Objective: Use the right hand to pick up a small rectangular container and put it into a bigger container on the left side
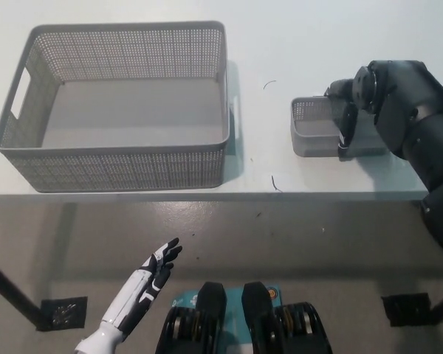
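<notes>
From the head camera you look steeply down on a white table (280,44) with two grey perforated baskets on it. The large basket (118,158) sits on the robot's left, a handle slot cut in its far-left wall, and its floor is bare. The small rectangular container (314,136) stands well apart from it, toward the right, near the table's front edge; you see only its left part, because the black arm covers the rest. Your right hand (348,110) is down over that container, with a dark finger (347,129) reaching down over the near wall. You cannot tell from here whether the hand has actually closed on the container, since the wrist and forearm hide the contact. The container looks to be resting on the table. Your left hand (151,276) hangs low, below the table's front edge, at the lower left, fingers spread and holding nothing.
</notes>
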Robot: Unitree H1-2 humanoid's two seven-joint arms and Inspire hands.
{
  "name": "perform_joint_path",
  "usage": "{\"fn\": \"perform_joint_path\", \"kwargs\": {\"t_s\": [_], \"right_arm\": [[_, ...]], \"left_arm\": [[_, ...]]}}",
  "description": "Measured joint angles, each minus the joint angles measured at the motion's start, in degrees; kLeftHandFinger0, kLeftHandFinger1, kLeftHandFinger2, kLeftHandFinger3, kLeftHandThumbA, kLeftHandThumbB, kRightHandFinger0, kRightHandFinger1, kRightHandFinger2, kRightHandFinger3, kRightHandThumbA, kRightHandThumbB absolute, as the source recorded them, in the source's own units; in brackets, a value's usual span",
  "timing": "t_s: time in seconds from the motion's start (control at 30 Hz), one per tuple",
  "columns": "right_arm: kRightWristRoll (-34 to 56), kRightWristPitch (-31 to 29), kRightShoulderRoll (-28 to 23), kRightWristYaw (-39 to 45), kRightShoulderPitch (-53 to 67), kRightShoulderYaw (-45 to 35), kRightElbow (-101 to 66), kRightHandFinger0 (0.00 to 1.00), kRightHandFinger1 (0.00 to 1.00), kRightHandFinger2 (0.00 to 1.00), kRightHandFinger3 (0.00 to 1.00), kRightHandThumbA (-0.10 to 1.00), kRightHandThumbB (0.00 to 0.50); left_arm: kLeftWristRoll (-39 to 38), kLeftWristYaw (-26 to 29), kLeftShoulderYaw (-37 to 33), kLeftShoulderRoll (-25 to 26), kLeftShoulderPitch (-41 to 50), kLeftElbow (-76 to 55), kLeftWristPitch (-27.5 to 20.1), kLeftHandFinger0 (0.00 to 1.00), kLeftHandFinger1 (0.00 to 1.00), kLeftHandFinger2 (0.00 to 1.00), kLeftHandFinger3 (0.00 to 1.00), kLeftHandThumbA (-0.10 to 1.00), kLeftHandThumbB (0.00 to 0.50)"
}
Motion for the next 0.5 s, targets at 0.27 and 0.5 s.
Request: {"fn": "perform_joint_path", "kwargs": {"t_s": [0.27,0.5], "right_arm": [[0.5,-0.62,0.16,-9.48,2.69,-2.82,-0.14,0.42,0.56,0.63,0.66,-0.1,0.142],[0.53,-2.43,-0.02,-16.17,3.69,-2.91,-0.09,0.22,0.29,0.33,0.25,-0.1,0.174]], "left_arm": [[0.02,-0.19,-0.01,-0.02,0.0,0.08,0.03,1.0,1.0,1.0,1.0,1.0,0.314],[0.07,-0.21,-0.01,-0.02,-0.05,0.15,0.06,1.0,1.0,1.0,1.0,1.0,0.309]]}}
